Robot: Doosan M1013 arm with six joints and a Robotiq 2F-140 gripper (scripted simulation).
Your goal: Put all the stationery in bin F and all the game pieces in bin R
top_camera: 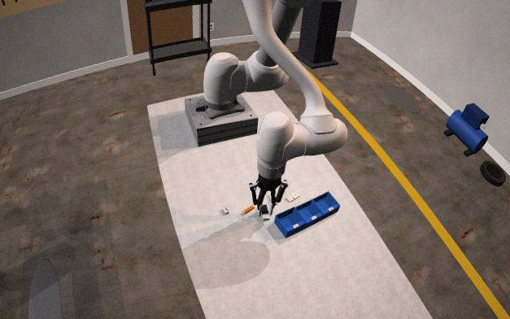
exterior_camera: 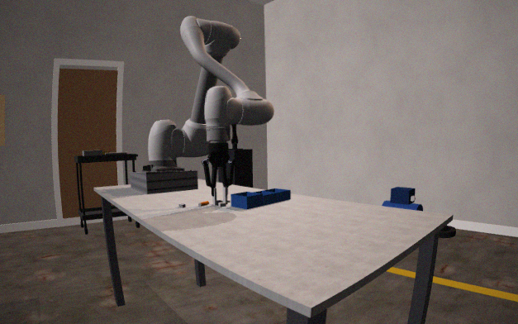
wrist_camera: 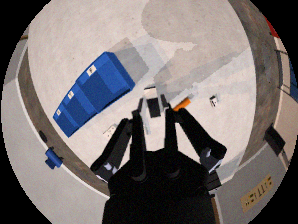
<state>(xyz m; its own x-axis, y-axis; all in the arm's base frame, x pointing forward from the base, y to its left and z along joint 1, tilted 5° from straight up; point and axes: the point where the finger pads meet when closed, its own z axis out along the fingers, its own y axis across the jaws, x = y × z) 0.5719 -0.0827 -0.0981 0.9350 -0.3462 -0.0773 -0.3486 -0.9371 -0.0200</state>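
Observation:
A blue bin row with three compartments stands on the table; its white labels are too small to read. My gripper points straight down just left of the bin, its fingers partly open, low over the table. A small black and white block lies on the table between the fingertips. An orange piece lies just to its left. A small grey piece lies further left. A white dotted tile lies behind the bin.
The arm's grey base block sits at the far end of the table. A black shelf cart stands beyond the table near the door. A blue machine lies on the floor to the right.

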